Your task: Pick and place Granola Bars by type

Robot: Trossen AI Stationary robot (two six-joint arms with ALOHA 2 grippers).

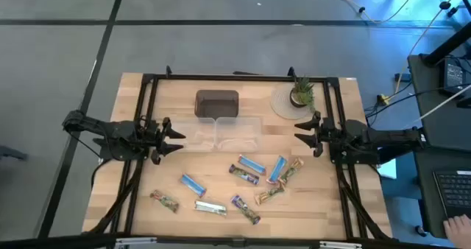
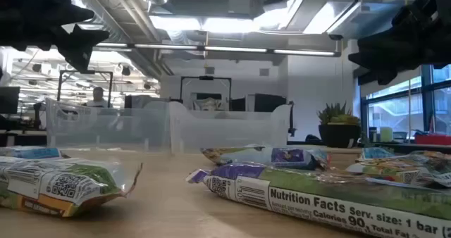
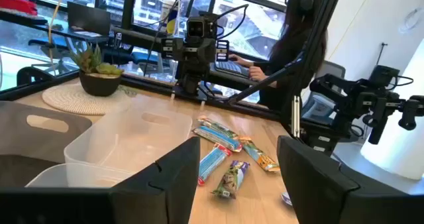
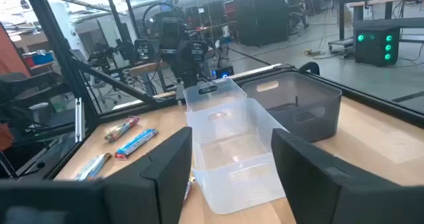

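Several wrapped granola bars lie flat on the near half of the wooden table: blue-white ones (image 1: 252,163) (image 1: 193,184), purple ones (image 1: 243,174) (image 1: 245,209), green-tan ones (image 1: 165,200) (image 1: 271,195) and a silvery one (image 1: 210,207). My left gripper (image 1: 175,138) hovers open at the table's left side, beside the clear tubs. My right gripper (image 1: 304,135) hovers open at the right side, facing it. Each wrist view looks between its own spread fingers at the tubs and some of the bars (image 3: 213,163) (image 4: 138,143). In the low view a purple bar (image 2: 296,189) fills the foreground.
Two clear tubs (image 1: 199,133) (image 1: 239,133) stand side by side at mid-table between the grippers, with a dark brown tray (image 1: 217,104) behind them. A potted plant (image 1: 300,94) on a round mat sits at the far right. A person (image 3: 298,32) sits beyond the table's right side.
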